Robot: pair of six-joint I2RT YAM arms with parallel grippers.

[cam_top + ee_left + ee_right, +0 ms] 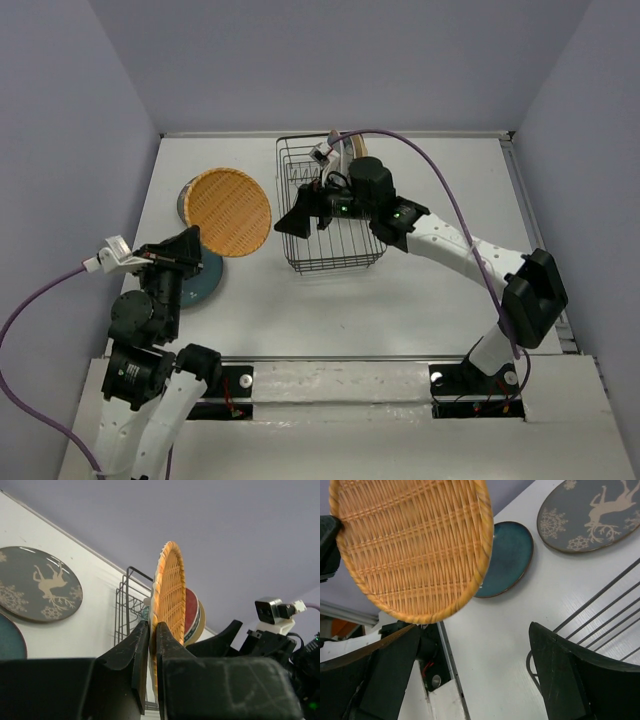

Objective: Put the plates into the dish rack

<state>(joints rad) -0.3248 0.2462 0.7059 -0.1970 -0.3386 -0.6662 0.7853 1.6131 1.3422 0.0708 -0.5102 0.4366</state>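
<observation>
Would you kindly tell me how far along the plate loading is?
Done: a red plate and a tan plate stand in the dish rack. In hand: the left gripper holds the orange woven plate aloft; the right gripper is open. Left: grey deer plate and teal plate on the table.

In the top view you get only a sliver of the grey plate (182, 203); the woven orange plate (228, 211) covers the rest. The left end effector (190, 243) overlaps part of the teal plate (207, 280). The right arm (440, 240) masks the middle of the dish rack (335, 262). From the left wrist, the racked plates (194, 617) peek out behind the woven one, too hidden for you to count. In the right wrist view the grey plate runs off the top and right edges.
</observation>
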